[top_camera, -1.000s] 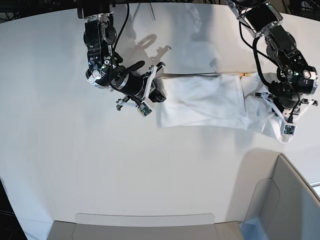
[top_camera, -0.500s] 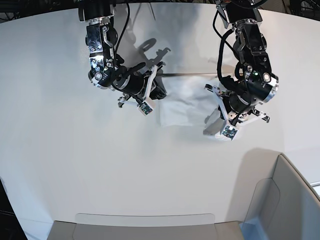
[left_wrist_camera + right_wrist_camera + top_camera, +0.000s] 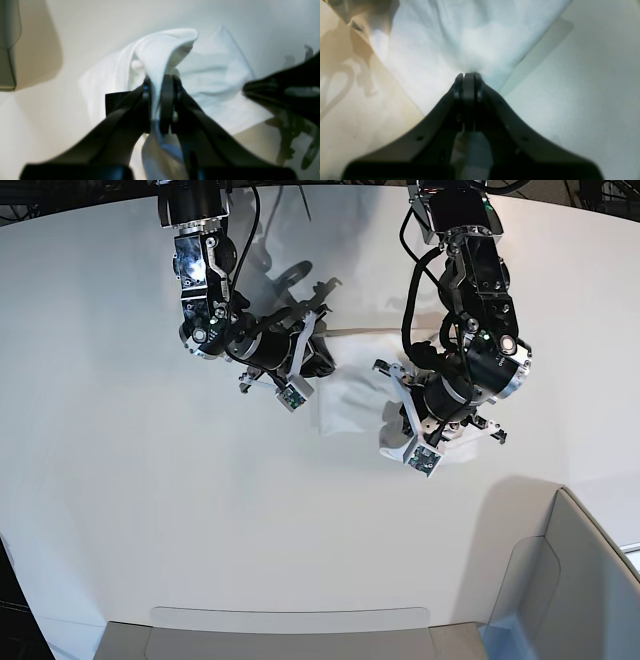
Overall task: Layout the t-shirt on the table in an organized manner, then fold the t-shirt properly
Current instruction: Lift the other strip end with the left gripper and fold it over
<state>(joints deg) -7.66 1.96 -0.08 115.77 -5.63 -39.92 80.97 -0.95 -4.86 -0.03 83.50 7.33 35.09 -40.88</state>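
The white t-shirt lies on the table between my two arms, doubled over, and its print is hidden. My right gripper is shut on the shirt's left edge. The right wrist view shows its closed jaws pinching the cloth. My left gripper is shut on a raised fold of the shirt and holds it above the lower layer. The left wrist view shows the cloth arching out of the closed gripper, with the right gripper close by at the right.
A grey-white bin stands at the near right corner and also shows in the left wrist view. A grey rim runs along the near edge. White tabletop extends to the left and front of the shirt.
My left gripper has carried the shirt's right end leftward over the rest, toward my right gripper. The shirt's spread is much shorter. The right arm has hardly moved.
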